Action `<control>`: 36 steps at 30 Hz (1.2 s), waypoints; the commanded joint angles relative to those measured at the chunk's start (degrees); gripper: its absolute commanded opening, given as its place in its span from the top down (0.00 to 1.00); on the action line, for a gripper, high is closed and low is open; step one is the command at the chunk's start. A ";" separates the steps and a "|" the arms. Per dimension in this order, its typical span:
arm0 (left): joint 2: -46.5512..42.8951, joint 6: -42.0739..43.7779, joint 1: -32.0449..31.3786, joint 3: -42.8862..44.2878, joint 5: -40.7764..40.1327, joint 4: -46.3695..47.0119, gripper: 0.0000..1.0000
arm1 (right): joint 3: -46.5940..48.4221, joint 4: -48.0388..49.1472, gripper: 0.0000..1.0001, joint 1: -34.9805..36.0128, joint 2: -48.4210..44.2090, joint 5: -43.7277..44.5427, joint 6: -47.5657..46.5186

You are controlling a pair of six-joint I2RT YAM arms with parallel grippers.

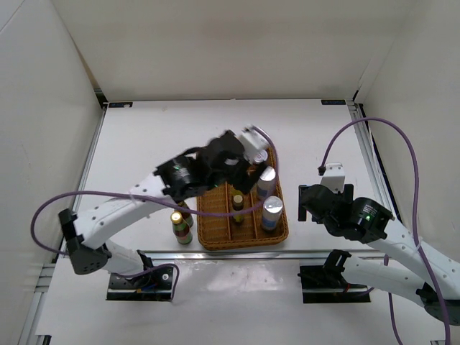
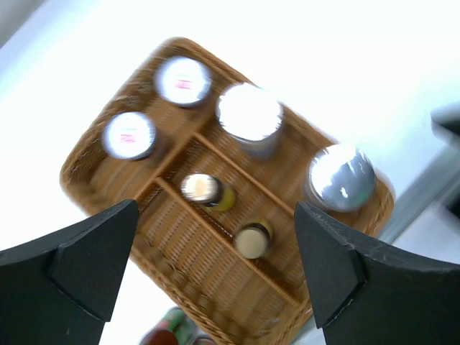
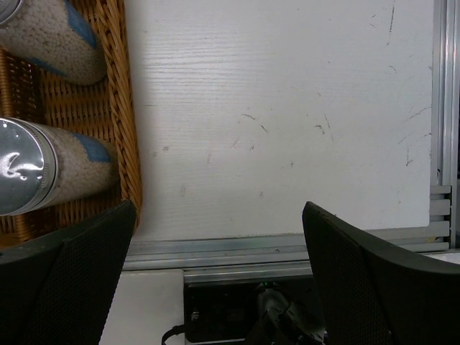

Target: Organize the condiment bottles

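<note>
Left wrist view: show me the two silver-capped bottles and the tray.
upper silver-capped bottle (image 2: 249,111), left wrist view, cap centre.
lower silver-capped bottle (image 2: 342,177), left wrist view, cap centre.
tray (image 2: 190,248), left wrist view, bare floor.

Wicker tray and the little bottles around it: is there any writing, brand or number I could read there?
No text is legible.
Two short jars with pale purple lids: a pink mark on each lid, too blurred to read.
Slim dark gold-capped bottles beside the brown wicker tray: red and green labels, too small to read.

Blurred: jars (image 2: 183,80). Cut off at bottom edge: loose bottles (image 2: 171,329).
</note>
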 commanded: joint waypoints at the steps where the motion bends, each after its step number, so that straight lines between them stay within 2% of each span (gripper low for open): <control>1: -5.71 -10.74 8.07 3.29 -7.77 -5.62 0.00 | -0.02 -0.60 0.00 -0.08 -0.04 1.49 1.29; 4: -8.43 -15.18 15.56 1.54 -5.05 -9.75 0.00 | -0.02 -0.60 0.00 -0.08 -0.04 1.49 1.29; 11: -11.60 -28.61 21.72 -6.54 1.81 -17.67 0.00 | -0.02 0.45 0.00 -0.08 2.33 1.49 -0.47; 15: -15.19 -33.38 21.11 -11.99 2.43 -19.26 0.00 | -0.02 1.51 0.00 -0.08 2.34 0.97 -2.31; 26: -18.98 -37.61 21.11 -22.02 1.37 -22.86 0.06 | -0.02 2.65 0.00 -0.08 3.39 -0.09 -4.07; 32: -17.32 -36.91 21.11 -24.65 -0.38 -22.86 0.20 | -0.02 2.65 0.00 -0.08 3.39 -0.62 -4.07; 36: -16.69 -36.29 21.11 -24.66 -1.61 -22.86 0.25 | -0.02 2.65 0.00 -0.08 3.92 -0.62 -4.07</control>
